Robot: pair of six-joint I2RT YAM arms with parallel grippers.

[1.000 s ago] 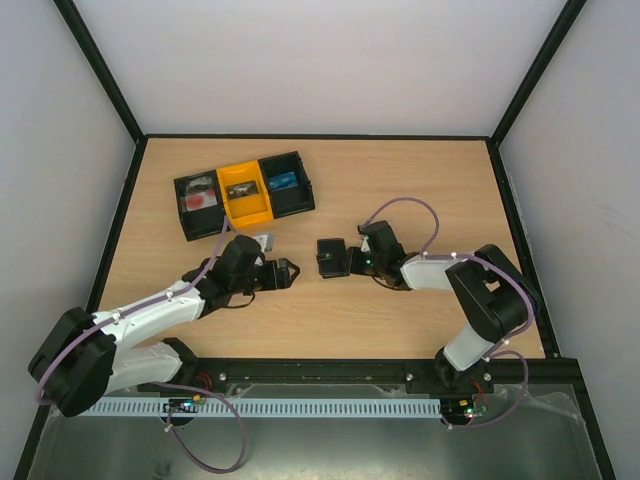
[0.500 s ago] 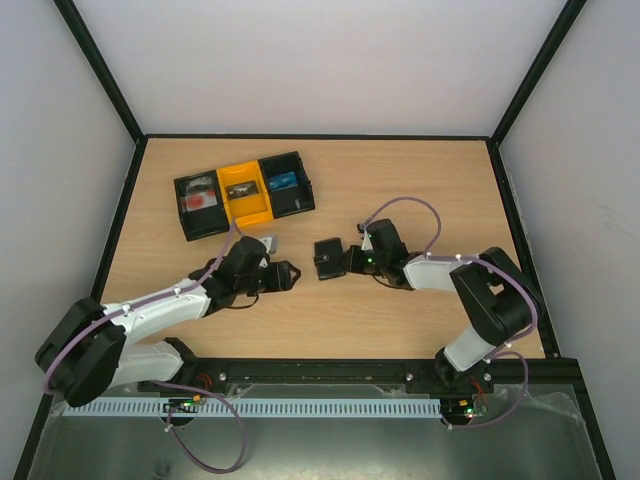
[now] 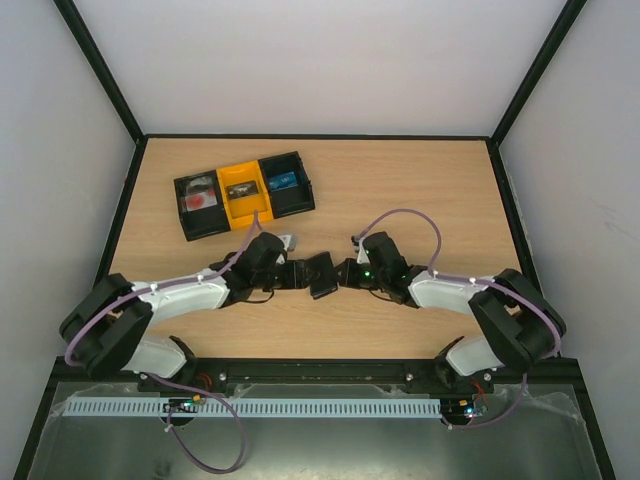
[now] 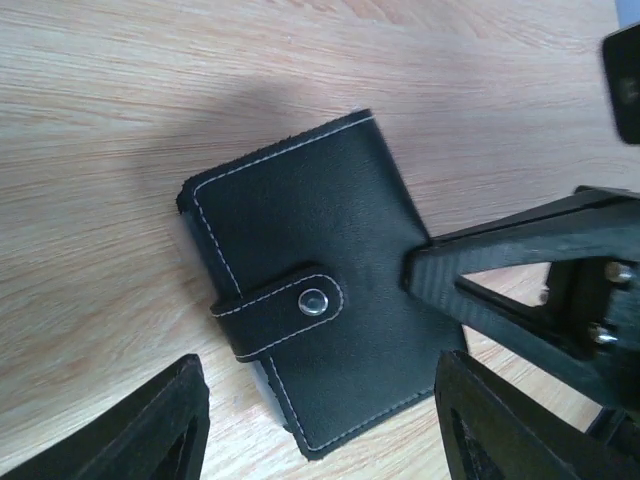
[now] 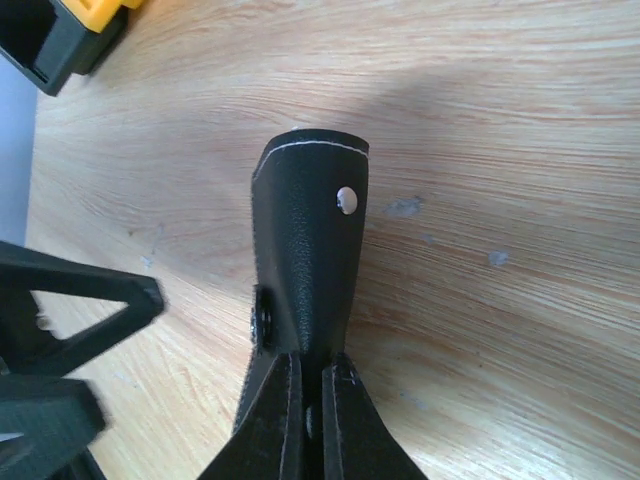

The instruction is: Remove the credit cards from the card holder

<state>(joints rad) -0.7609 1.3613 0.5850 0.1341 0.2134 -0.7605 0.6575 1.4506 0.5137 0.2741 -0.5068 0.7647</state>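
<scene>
Although well apart a second ago, now brought nose to nose over the near middle of the wooden table [image 3: 430, 190]. More reach inward for the left arm [image 3: 190, 292] and the right arm [image 3: 450, 290] alike, the left gripper a little lower than before, the right one higher. Same spot as earlier for the black-and-yellow tray [image 3: 243, 193], toward the far left of the table, well apart from the meeting point.

A shift nearer and leftward for the card holder [image 3: 320, 273], which before lay right of centre, clear of the left arm; now directly between the two grippers. Closed, black stitched cover up, with the tab [image 4: 280, 312] drawn across it and fastened by a small metal snap [image 4: 315, 302]. Under the cover's edge, a thin pale sliver, too slim to identify. Not flat on the wood but raised a little.

Clamped on one edge of the holder by the right gripper [image 3: 342, 275]: partly parted a second ago, now pinched down hard on the leather, fingers nearly together.

Opposite, the left gripper [image 3: 300, 273], somewhat narrower than a second ago yet gaping wide, one finger [image 4: 150, 430] to either side of the holder's nearer end. Gripping nothing; contact with the cover not clear from either wrist view
</scene>
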